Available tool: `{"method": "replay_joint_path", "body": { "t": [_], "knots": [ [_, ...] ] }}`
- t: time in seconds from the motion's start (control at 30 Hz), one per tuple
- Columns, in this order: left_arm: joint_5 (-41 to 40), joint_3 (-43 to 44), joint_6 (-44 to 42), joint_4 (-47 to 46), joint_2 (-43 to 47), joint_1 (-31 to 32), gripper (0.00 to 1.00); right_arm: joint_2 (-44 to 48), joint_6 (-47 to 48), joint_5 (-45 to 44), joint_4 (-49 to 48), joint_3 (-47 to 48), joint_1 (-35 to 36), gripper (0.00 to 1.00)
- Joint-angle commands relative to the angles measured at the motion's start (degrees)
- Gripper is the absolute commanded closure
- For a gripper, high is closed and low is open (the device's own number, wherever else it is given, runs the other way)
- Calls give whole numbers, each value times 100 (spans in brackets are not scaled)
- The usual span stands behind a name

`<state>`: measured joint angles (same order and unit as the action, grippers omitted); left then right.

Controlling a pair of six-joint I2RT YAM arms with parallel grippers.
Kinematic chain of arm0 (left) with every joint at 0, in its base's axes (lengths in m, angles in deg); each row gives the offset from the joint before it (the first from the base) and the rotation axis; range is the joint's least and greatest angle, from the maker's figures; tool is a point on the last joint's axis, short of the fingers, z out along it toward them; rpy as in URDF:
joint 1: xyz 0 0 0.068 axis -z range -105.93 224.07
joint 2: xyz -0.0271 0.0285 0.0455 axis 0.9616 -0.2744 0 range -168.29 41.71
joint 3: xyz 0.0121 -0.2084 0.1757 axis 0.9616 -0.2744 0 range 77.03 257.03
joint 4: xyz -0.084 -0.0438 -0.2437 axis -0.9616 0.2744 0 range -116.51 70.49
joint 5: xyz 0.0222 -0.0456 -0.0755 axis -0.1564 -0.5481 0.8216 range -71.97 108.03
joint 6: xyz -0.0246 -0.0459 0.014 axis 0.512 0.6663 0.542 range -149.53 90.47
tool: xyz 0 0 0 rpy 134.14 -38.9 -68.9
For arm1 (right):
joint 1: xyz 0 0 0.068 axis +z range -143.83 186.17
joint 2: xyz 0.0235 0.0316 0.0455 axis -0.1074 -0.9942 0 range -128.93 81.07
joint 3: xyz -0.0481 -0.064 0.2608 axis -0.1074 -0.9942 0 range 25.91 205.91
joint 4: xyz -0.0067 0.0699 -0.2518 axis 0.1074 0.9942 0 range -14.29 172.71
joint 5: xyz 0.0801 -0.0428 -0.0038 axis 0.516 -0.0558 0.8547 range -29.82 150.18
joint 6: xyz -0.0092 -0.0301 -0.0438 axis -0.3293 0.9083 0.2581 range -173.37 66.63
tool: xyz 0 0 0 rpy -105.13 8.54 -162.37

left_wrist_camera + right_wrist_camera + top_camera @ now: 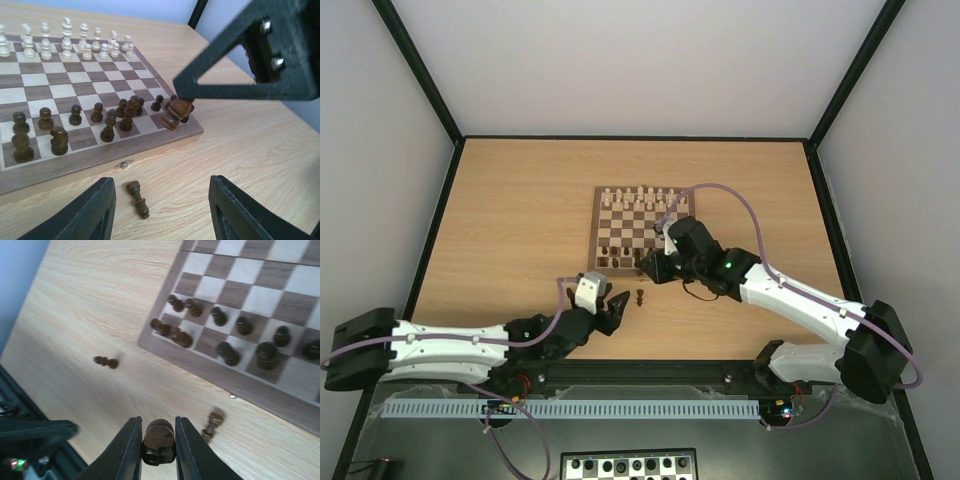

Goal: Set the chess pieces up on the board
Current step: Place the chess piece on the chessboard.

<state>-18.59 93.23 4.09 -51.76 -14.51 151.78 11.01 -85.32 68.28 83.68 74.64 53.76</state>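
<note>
While right gripper (pixel 158 422) pinches chessman (pixel 158 441), fallen piece (pixel 137 199) lies within spread left gripper (pixel 161 184).

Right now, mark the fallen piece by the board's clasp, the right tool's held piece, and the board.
fallen piece (pixel 137 199), left wrist view, stem
held piece (pixel 158 440), right wrist view, middle
board (pixel 60 167), left wrist view, near border

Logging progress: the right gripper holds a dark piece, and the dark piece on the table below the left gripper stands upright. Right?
No. The loose piece lies on its side on the table, as the left wrist view shows. The right gripper does hold a dark piece.
</note>
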Motion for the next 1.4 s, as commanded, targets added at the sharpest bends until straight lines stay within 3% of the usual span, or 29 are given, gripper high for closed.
{"method": "replay_joint_path", "body": {
  "t": [0.0,0.33,0.47,0.5,0.53,1.37],
  "knots": [
    [-263,329,457,1342,755,60,44,223,214,-971,645,114,-9,82],
    [-1317,872,1022,3596,1934,47,33,-87,272,-2113,1175,294,-10,82],
    [-1522,974,1378,4051,2060,42,15,-225,218,-2429,1231,323,-12,82],
    [-1551,980,1403,4103,2074,38,3,-272,211,-2492,1233,334,-13,82],
    [-1585,986,1439,4144,2080,41,1,-337,200,-2576,1245,359,-11,82],
    [-1675,985,1550,4310,2086,42,0,-1187,-17,-3069,820,334,-10,82]
  ]
}}
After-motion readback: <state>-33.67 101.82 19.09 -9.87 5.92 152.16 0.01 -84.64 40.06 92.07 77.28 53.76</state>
